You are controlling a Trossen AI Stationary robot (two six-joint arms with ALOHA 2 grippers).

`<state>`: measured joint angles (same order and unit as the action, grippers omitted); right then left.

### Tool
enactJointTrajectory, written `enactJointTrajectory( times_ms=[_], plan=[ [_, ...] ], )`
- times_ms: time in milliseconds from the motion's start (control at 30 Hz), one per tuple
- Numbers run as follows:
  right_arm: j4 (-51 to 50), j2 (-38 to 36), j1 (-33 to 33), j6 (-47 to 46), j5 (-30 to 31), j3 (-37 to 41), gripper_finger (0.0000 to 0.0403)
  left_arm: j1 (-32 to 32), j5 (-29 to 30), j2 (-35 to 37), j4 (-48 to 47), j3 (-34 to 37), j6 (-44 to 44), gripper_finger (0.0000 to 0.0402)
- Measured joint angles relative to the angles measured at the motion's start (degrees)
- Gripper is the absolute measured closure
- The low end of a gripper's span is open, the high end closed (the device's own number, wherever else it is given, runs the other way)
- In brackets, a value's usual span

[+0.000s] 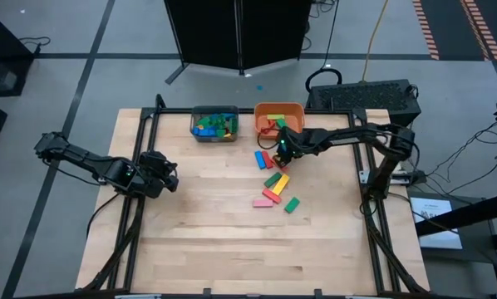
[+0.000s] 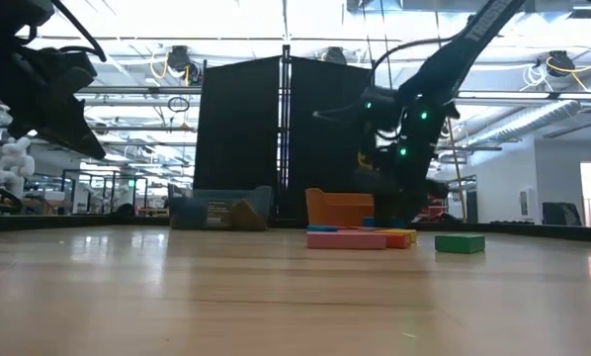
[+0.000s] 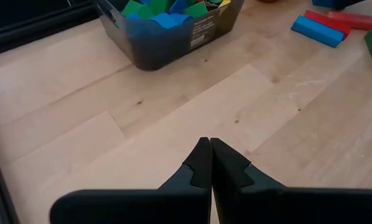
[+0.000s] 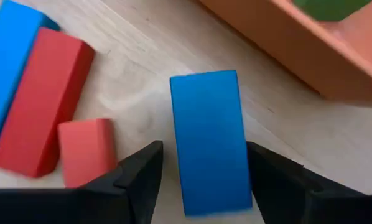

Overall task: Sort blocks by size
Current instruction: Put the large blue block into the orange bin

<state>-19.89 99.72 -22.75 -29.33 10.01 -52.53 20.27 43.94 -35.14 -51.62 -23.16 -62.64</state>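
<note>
Several blocks lie flat on the wooden table right of centre: a blue bar (image 1: 261, 158), a green one (image 1: 272, 178), a yellow one (image 1: 280, 183), a pink one (image 1: 267, 199) and a green one (image 1: 292, 204). My right gripper (image 1: 282, 150) is open and points steeply down beside the orange bin (image 1: 279, 110). Its two fingers (image 4: 139, 177) stand on either side of a blue bar (image 4: 208, 137), with narrow gaps showing. My left gripper (image 1: 170, 176) waits shut above the table's left part, holding nothing (image 3: 208, 163).
The grey bin (image 1: 215, 124) at the far edge holds green, blue and yellow blocks. A red bar (image 4: 43, 102), a second red bar (image 4: 86, 149) and another blue bar (image 4: 9, 68) lie close beside the right gripper. Bare wood stretches across the near half of the table (image 1: 232, 249).
</note>
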Motion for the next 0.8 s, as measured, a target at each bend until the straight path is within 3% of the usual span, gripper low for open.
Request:
enactJointTrajectory(
  times_ms=[100, 233, 400, 600, 800],
  plan=[
    [0.32, 2.44, -0.17, -0.3, -1.56, -0.76, 0.0208, 0.0, -0.02, 0.0, 0.05, 0.0, -0.08, 0.0401],
    [0.25, 2.22, 1.1, -1.47, -1.1, -0.78, 0.0291, 0.0, -0.21, 0.0, 0.09, 0.0, -0.08, 0.0401],
    [-2.02, -1.37, 2.19, -1.99, -4.08, -2.37, 0.0292, 0.01, -0.18, 0.0, 0.05, 0.0, -0.04, 0.0401],
    [-3.64, -8.18, 1.6, -0.08, -4.26, -11.07, 0.0292, 0.0, -0.15, 0.0, -0.13, 0.0, -0.01, 0.0401],
    [-2.22, -5.65, -5.2, 6.64, 1.24, -19.83, 0.0292, 0.0, 1.14, -0.21, -0.32, 0.0, 0.0, 0.0401]
  ],
)
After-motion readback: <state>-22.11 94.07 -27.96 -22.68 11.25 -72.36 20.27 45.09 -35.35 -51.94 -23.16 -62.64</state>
